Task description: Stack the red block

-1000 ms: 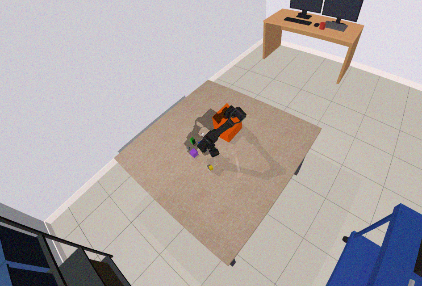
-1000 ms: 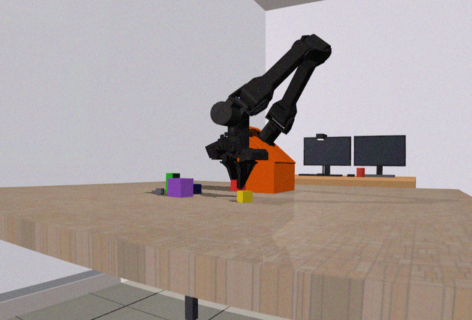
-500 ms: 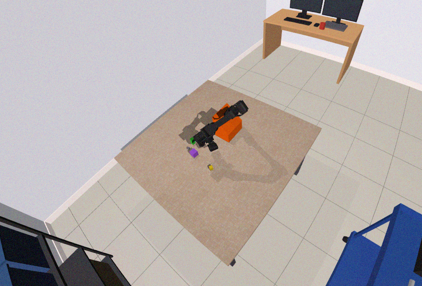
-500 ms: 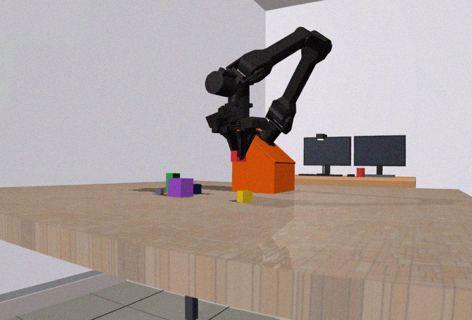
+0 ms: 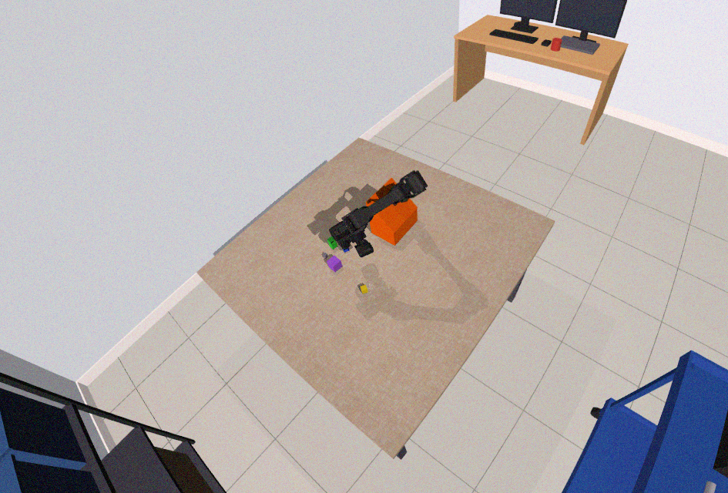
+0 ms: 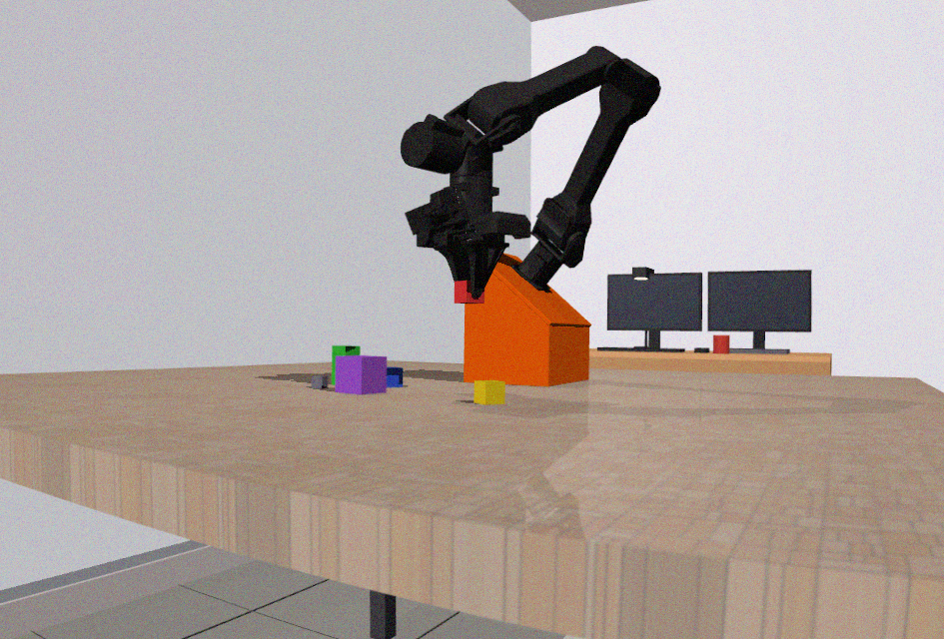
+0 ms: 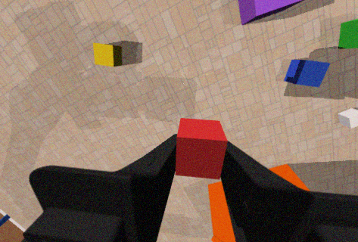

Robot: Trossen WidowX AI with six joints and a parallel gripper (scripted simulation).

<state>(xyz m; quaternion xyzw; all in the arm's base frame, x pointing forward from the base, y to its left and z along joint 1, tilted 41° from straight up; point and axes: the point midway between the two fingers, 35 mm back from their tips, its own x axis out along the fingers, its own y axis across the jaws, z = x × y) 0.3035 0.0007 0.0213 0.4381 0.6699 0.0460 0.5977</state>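
My gripper (image 6: pixel 470 292) (image 7: pixel 198 141) is shut on the red block (image 6: pixel 461 292) (image 7: pixel 200 156) and holds it high above the table, in front of the orange base. The green tower (image 5: pixel 332 243) (image 6: pixel 339 364) (image 7: pixel 357 33) stands upright on the table, to the left of and below the gripper in the exterior view and at the upper right edge of the wrist view. In the exterior view the purple block hides part of its lower end. In the top view the arm hides the red block and the fingertips.
A purple block (image 5: pixel 333 263) (image 6: pixel 360 374) (image 7: pixel 266 8) and a blue block (image 5: pixel 346 249) (image 6: pixel 394 377) (image 7: pixel 311 73) are near the tower. A small grey block (image 6: pixel 320 381) is beside them. A yellow block (image 5: pixel 364 289) (image 6: pixel 489 392) (image 7: pixel 104 54) and a white block (image 7: pixel 351 118) lie apart.
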